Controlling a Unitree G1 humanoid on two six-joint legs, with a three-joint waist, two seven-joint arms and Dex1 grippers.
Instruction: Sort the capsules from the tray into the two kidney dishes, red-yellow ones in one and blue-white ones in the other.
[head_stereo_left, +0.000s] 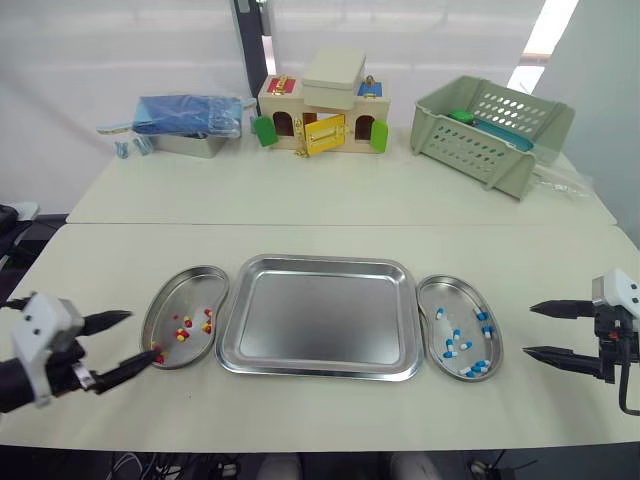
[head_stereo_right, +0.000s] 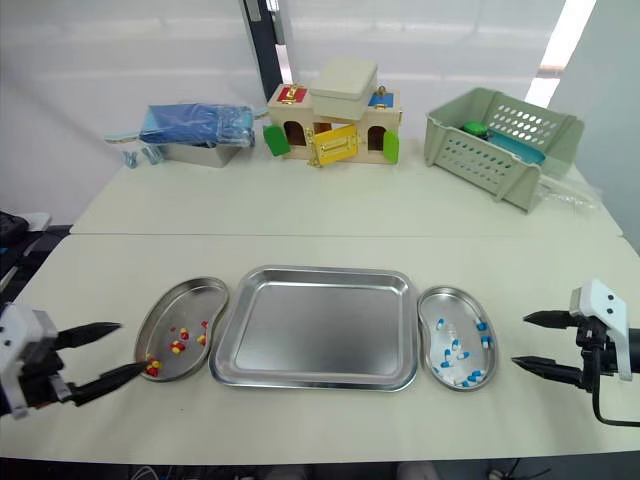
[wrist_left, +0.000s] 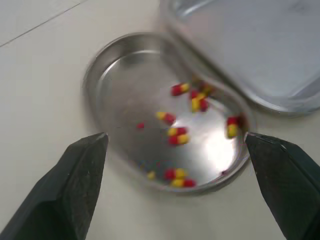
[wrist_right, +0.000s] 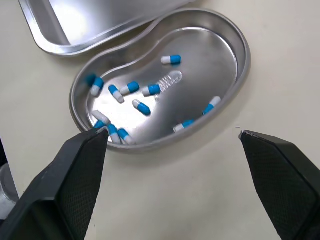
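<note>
bare table (head_stereo_left: 320, 425) runs along the near edge and outboard of both dishes. the tray (head_stereo_left: 320, 268) sits centred, with a kidney dish just beside each short side.

left gripper (head_stereo_left: 144, 335): fingers wide apart, holding nothing. its lower fingertip reaches the near rim of the left dish (head_stereo_left: 166, 303); contact cannot be confirmed.

right gripper (head_stereo_left: 528, 330): fingers wide apart, holding nothing, standing apart from the outer rim of the right dish (head_stereo_left: 447, 293).

the left dish contains the red-yellow capsules (head_stereo_left: 183, 334). the right dish contains the blue-white capsules (head_stereo_left: 458, 346). a green basket (head_stereo_left: 490, 125) and a toy house (head_stereo_left: 320, 115) stand at the far edge.
</note>
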